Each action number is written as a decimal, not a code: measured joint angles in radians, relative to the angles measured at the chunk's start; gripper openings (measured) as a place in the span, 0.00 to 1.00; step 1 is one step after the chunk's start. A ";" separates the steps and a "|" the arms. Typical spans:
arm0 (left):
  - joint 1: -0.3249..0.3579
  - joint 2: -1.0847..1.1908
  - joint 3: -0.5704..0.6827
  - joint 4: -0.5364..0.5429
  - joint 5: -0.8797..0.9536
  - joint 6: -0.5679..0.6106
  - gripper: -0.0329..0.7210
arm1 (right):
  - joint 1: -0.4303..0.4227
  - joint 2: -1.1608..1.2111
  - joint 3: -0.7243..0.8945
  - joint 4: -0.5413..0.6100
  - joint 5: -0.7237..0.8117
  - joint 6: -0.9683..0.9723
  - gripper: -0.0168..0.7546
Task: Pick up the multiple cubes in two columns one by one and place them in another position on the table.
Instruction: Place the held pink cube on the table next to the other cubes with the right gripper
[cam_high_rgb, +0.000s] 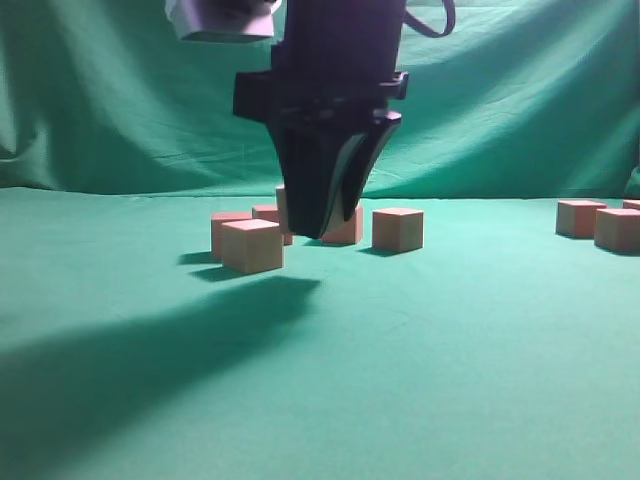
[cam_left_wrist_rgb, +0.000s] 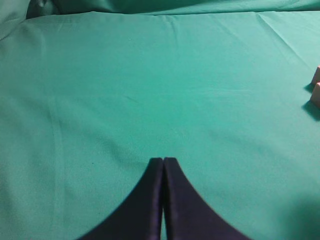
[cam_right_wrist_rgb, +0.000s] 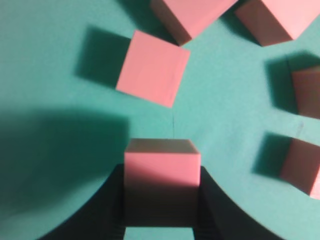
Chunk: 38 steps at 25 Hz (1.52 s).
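My right gripper (cam_right_wrist_rgb: 162, 169) is shut on a salmon-pink cube (cam_right_wrist_rgb: 162, 162), one finger on each side face. In the exterior view that gripper (cam_high_rgb: 320, 232) hangs low over the green table (cam_high_rgb: 430, 340) in the middle of a cluster of cubes, and its dark fingers hide most of the held cube. Loose cubes lie around it: one in front left (cam_high_rgb: 251, 245), one to the right (cam_high_rgb: 397, 228), and in the right wrist view one just ahead (cam_right_wrist_rgb: 153, 68). My left gripper (cam_left_wrist_rgb: 163, 161) is shut and empty over bare cloth.
At least three more cubes (cam_high_rgb: 580, 217) (cam_high_rgb: 617, 228) sit at the far right of the table. Two cube edges (cam_left_wrist_rgb: 316, 95) show at the right border of the left wrist view. A draped green backdrop (cam_high_rgb: 120, 100) rises behind the table.
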<state>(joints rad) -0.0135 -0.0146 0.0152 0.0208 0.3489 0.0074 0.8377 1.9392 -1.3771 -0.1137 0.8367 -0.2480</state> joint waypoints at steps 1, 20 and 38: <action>0.000 0.000 0.000 0.000 0.000 0.000 0.04 | 0.000 0.012 -0.009 0.003 0.000 0.000 0.36; 0.000 0.000 0.000 0.000 0.000 0.000 0.04 | 0.000 0.069 -0.026 0.009 0.013 0.000 0.36; 0.000 0.000 0.000 0.000 0.000 0.000 0.04 | 0.000 0.083 -0.028 0.011 -0.003 0.000 0.36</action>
<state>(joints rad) -0.0135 -0.0146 0.0152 0.0208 0.3489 0.0074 0.8377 2.0226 -1.4050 -0.1031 0.8336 -0.2480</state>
